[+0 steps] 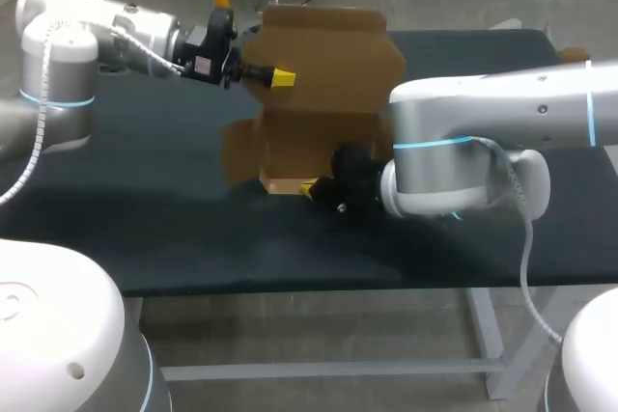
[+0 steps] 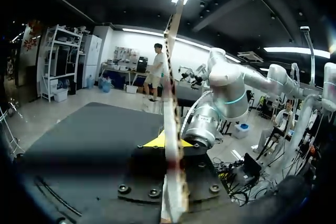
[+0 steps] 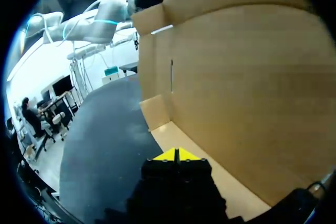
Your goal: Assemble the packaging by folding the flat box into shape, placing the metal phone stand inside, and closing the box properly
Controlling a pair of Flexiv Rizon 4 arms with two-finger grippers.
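**Head view.**
- Box (image 1: 328,65): half-folded at the desk (image 1: 145,229) centre. Its broad wall is upright and its long axis runs 9-to-3.
- Left tool (image 1: 283,77): at the wall's upper edge, about 10 o'clock of the box.
- Right tool (image 1: 311,189): low at the box's front edge, about 6 o'clock.
- Phone stand: not seen in any view.
- Free desk lies at 9 and 7 o'clock of the box. The right arm fills the 3-to-4 side.

**Left wrist view.**
- Left tool (image 2: 167,141): narrow, clamped on the box wall (image 2: 171,77). The wall shows edge-on and rises toward 12 o'clock from the tips.

**Right wrist view.**
- Right tool (image 3: 177,155): tips closed on the thin cardboard of the box's floor flap (image 3: 210,174).
- The wall (image 3: 247,93) stands close at 1 to 3 o'clock of the tips. A short side flap (image 3: 156,111) is at 11 o'clock.

**Judgement.** The next fold likely hinges on the crease between floor and wall. The right tool is nearer that crease.
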